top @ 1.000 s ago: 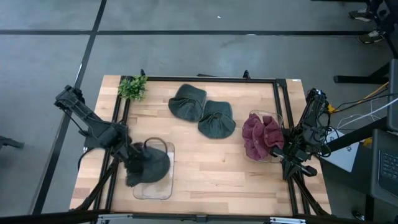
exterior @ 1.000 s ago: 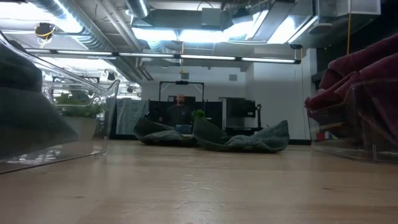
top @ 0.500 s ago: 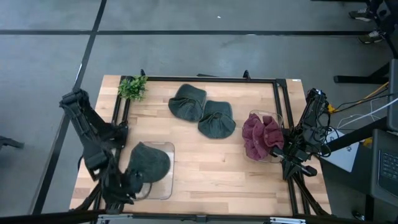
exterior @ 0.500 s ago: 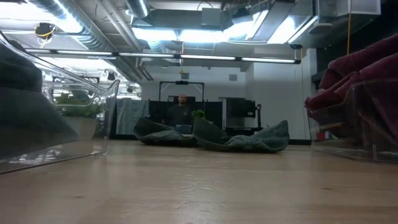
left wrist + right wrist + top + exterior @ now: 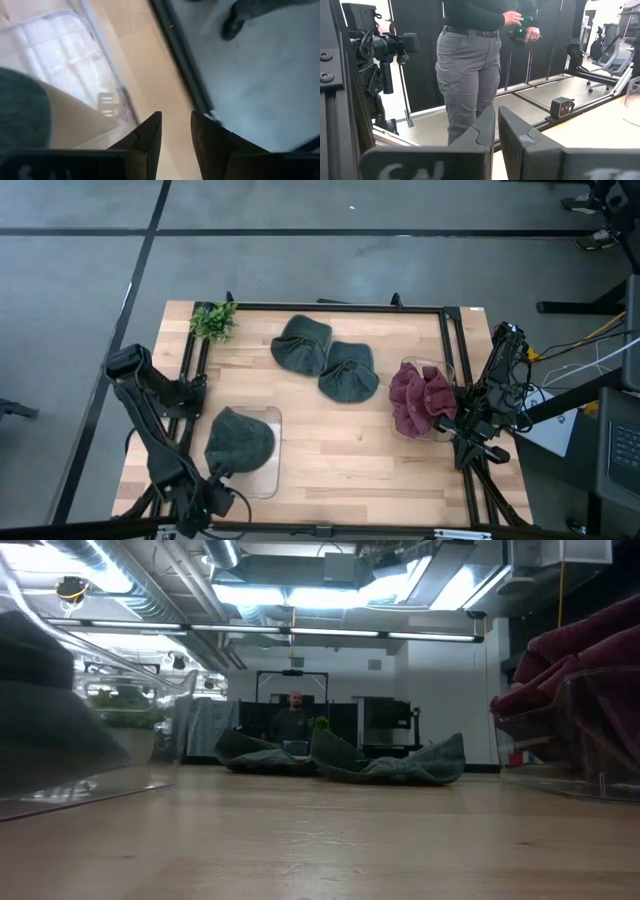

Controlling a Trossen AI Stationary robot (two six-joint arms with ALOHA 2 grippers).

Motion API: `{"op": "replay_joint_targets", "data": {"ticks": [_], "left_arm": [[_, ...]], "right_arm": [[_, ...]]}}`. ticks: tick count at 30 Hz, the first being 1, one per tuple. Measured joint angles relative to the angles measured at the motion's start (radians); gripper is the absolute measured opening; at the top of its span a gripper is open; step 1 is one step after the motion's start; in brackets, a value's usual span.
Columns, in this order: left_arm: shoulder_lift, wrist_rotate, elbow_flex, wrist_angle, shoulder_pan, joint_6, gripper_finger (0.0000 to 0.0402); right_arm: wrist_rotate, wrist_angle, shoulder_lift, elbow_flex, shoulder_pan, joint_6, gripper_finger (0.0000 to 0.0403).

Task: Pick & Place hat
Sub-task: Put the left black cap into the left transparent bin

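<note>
Left gripper [image 5: 175,131], fingers slightly parted and holding nothing, sits over the table edge at lower left in the high view, arm folded back. That view shows the dark green knitted hat [image 5: 239,440] resting in the clear plastic tray [image 5: 268,480]. Right gripper [image 5: 496,125], fingers nearly together, empty, faces a person [image 5: 472,55] the high view omits.

A small green leafy plant sprig [image 5: 213,320] is parked at the wooden table's [image 5: 340,450] 11 o'clock corner. In front of the table, a person in grey trousers [image 5: 470,65] can be seen holding a dark device [image 5: 520,34].
</note>
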Motion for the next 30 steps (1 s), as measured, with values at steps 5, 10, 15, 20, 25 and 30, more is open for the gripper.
{"op": "replay_joint_targets", "data": {"ticks": [5,10,15,20,25,30], "left_arm": [[0.050,-0.066,0.000,-0.044,0.001,0.057,0.0100],[0.053,-0.179,0.000,-0.200,0.012,0.047,0.0100],[0.037,-0.335,0.000,-0.347,0.042,-0.033,0.0100],[0.022,-0.360,0.000,-0.396,0.074,-0.089,0.0100],[-0.037,-0.301,0.000,-0.371,0.089,-0.110,0.0100],[-0.154,-0.372,0.000,-0.374,0.134,-0.103,0.0100]], "right_arm": [[0.000,0.000,0.000,0.000,0.000,0.000,0.0024],[0.000,0.000,0.000,0.000,0.000,0.000,0.0024],[0.000,0.000,0.000,0.000,0.000,0.000,0.0024],[0.000,0.000,0.000,0.000,0.000,0.000,0.0024],[0.000,0.000,0.000,0.000,0.000,0.000,0.0024],[0.000,0.000,0.000,0.000,0.000,0.000,0.0024]]}}
